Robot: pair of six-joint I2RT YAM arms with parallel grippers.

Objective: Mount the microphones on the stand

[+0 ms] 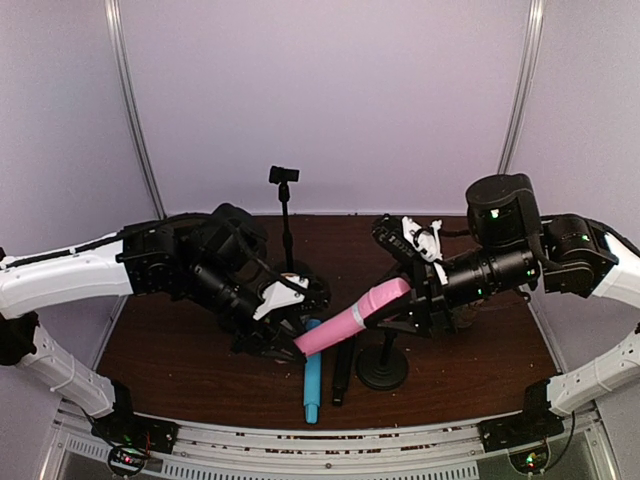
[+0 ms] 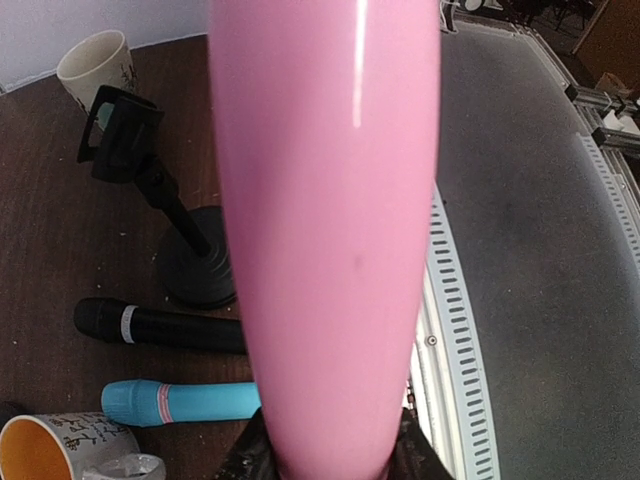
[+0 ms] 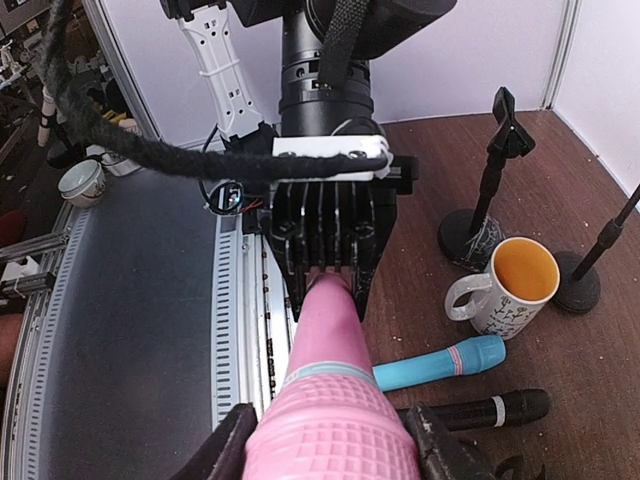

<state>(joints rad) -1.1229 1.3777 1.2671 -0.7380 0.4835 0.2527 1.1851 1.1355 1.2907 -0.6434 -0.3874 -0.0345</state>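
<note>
The pink microphone [image 1: 352,317] hangs above the table, held at both ends. My left gripper [image 1: 292,340] is shut on its slim tail, and its jaws show at the bottom of the left wrist view [image 2: 330,465]. My right gripper [image 1: 402,296] closes on the ribbed head [image 3: 330,435], with a finger [image 3: 225,450] on each side. The light blue microphone [image 1: 312,385] and the black microphone [image 1: 343,372] lie on the table below. A short black stand [image 1: 383,368] is beside them. A taller stand with a clip [image 1: 283,175] is behind.
A white mug with an orange inside [image 3: 515,285] stands by the lying microphones, and a second mug [image 2: 95,65] is further off. The table's slotted front rail [image 2: 455,330] runs in front of the pink microphone. Two stand bases [image 3: 470,235] are near the mug.
</note>
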